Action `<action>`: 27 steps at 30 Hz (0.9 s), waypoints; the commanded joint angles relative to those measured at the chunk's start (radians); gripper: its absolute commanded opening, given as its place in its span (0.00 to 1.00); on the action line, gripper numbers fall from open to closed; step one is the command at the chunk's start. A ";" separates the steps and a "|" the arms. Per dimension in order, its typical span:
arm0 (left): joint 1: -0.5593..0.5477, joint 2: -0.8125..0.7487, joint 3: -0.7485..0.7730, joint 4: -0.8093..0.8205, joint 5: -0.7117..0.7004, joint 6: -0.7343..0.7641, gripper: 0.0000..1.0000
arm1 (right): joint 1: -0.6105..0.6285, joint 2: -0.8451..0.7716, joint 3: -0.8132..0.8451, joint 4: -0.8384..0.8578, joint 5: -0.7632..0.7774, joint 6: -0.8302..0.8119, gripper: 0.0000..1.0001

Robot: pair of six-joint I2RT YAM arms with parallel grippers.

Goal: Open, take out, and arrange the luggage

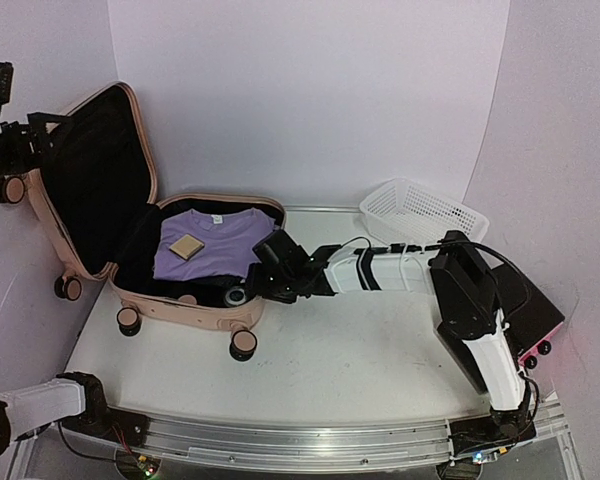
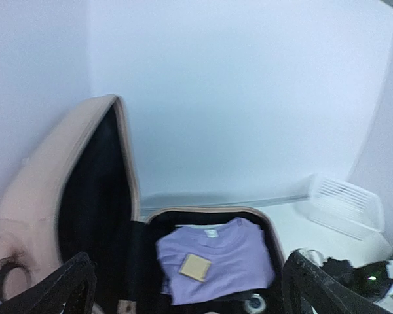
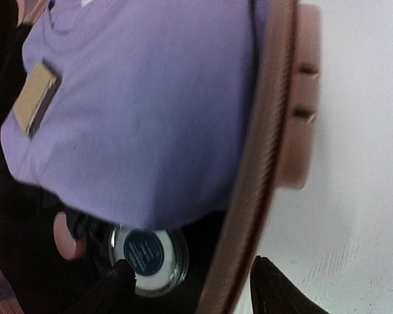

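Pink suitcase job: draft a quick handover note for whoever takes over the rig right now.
Left hand: open, raised, holding nothing.
Right hand: open, straddling the rim of the pink suitcase, by a round tin.
Suitcase: on the table, lid upright; inside are a folded purple T-shirt with a tan square on it, and the tin.
Done: opened.
Left: take the contents out and arrange them; white mesh basket stands back right.

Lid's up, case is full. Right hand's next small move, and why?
Probably draw the right hand back off the rim, leaving the round tin. Its fingers stand open astride the right rim of the luggage, with one fingertip beside the tin, which lies exposed at the edge of the folded purple shirt.
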 commanded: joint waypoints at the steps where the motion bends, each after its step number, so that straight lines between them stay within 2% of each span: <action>1: -0.002 -0.005 -0.097 0.207 0.428 -0.189 0.99 | 0.031 -0.145 -0.048 -0.051 -0.064 -0.152 0.69; 4: -0.002 -0.014 -0.186 0.323 0.515 -0.286 0.99 | 0.010 -0.236 -0.117 -0.113 -0.085 -0.272 0.77; 5: -0.002 -0.014 -0.223 0.353 0.543 -0.320 0.99 | 0.001 -0.283 -0.142 -0.141 -0.090 -0.313 0.84; 8: -0.002 -0.016 -0.314 0.428 0.571 -0.467 1.00 | -0.025 -0.400 -0.228 -0.269 -0.068 -0.454 0.93; 10: -0.002 -0.028 -0.419 0.565 0.629 -0.566 0.99 | -0.035 -0.490 -0.294 -0.358 -0.002 -0.548 0.98; 12: -0.003 -0.035 -0.518 0.748 0.706 -0.668 0.99 | -0.041 -0.586 -0.358 -0.470 0.130 -0.635 0.98; 16: -0.080 -0.021 -0.571 0.772 0.646 -0.604 0.99 | -0.132 -0.791 -0.465 -0.712 0.285 -0.671 0.98; 21: -0.276 0.030 -0.626 0.765 0.524 -0.508 0.99 | -0.304 -1.024 -0.540 -0.888 0.306 -0.662 0.98; 24: -0.384 0.113 -0.644 0.757 0.473 -0.479 0.99 | -0.412 -1.068 -0.531 -0.925 0.243 -0.672 0.98; 27: -0.471 0.207 -0.632 0.683 0.406 -0.442 0.99 | -0.491 -1.038 -0.492 -0.967 0.213 -0.669 0.98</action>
